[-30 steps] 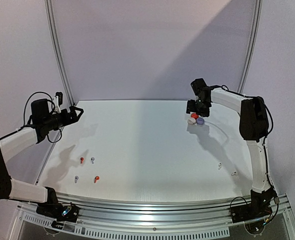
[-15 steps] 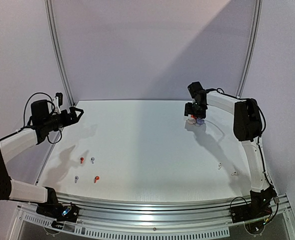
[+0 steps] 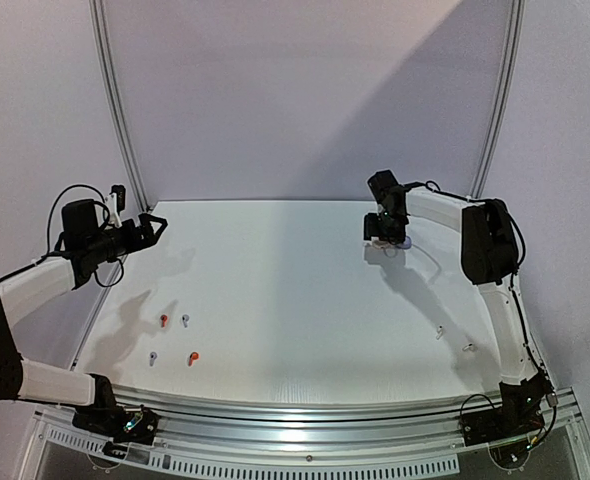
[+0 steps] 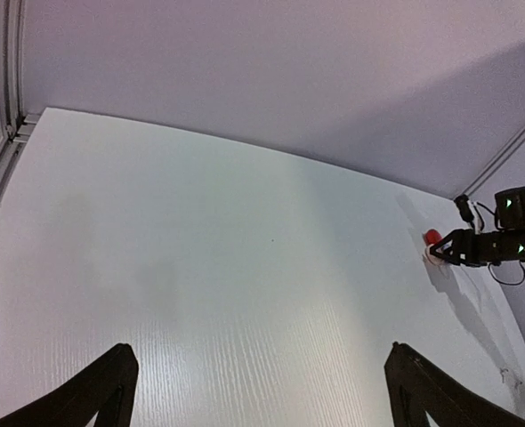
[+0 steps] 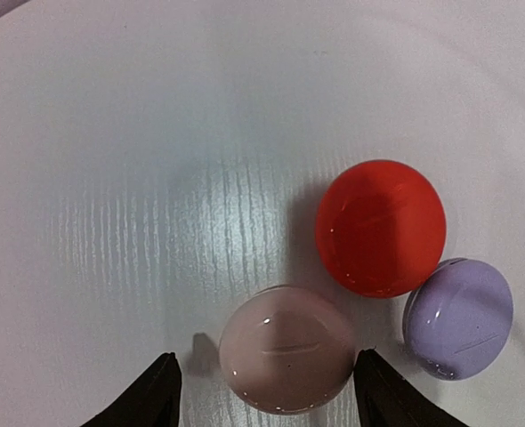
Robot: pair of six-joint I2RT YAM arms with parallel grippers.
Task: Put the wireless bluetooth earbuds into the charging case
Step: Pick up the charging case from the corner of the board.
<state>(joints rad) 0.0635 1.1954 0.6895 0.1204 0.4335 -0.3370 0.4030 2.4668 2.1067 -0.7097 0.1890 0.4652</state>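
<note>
Barely off the ground with this one. Not one of the tiny stemmed plastic earbuds sitting in a case yet. Red-orange pair and pale lavender-grey pair lying loose on the white table toward the near left. White pair loose toward the near right edge. All well apart from the three round glossy cases bunched at the far right: red round case, pale pinkish-white round case and lavender round case, touching or near enough. Lids look shut on all three.

Right gripper down over the pinkish-white case, jaws partly open, one finger either side of it. Bit of table showing on the left side, so no grip on it as far as can be seen. Left gripper up in the air over the left side, jaws spread as wide as they go, nothing in them.

Left to do, by the looks: pretty much everything. Grab a case, get it open, then bring each bud across and seat it, six times over. Probably matching colours to cases, but only guessing there.
</note>
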